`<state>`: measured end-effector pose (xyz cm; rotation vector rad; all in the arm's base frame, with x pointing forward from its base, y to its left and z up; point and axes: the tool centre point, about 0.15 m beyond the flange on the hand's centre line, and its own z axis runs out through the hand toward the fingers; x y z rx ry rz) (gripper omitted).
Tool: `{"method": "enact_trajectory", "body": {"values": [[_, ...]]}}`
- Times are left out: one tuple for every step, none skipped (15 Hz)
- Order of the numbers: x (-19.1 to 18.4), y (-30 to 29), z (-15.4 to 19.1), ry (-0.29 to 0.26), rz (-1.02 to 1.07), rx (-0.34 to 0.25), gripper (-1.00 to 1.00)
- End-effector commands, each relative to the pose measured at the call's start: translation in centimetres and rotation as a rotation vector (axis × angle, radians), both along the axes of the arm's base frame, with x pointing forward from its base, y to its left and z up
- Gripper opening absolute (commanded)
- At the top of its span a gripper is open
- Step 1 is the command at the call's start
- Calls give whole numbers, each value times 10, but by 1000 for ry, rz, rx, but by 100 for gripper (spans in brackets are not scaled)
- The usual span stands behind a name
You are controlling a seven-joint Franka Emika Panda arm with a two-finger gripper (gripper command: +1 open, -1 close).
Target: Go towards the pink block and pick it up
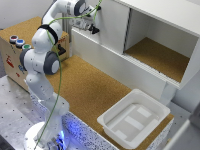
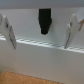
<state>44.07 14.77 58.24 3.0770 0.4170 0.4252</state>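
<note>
No pink block shows in either view. My gripper (image 1: 91, 26) is high at the back of the scene, close against the white front panel of the cabinet (image 1: 107, 27). In the wrist view its two fingers (image 2: 73, 29) stand wide apart with nothing held between them, so my gripper (image 2: 40, 40) is open and empty. It faces the white panel (image 2: 42, 60), and a strip of cork floor (image 2: 20, 78) shows below. A dark object (image 2: 45, 22) sits on the panel between the fingers.
A white plastic bin (image 1: 135, 117) stands on the cork surface (image 1: 90, 85) at the exterior view's lower right. The white cabinet has an open compartment (image 1: 160, 55). A box with coloured buttons (image 1: 17, 42) is at the exterior view's left.
</note>
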Motion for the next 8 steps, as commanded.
{"method": "enact_trajectory", "body": {"values": [[-39,-4,-15,-82,118,20,100],[-43,-2,-18,-77,142,21,100],[-49,1,-21,-56,170,17,100],[-60,8,-20,-54,227,-24,100],[-72,14,-21,-57,266,-49,100],[-83,17,-26,-37,307,-32,100],[-95,24,-34,-23,356,-39,100],[-106,31,-40,-4,399,-45,100]]}}
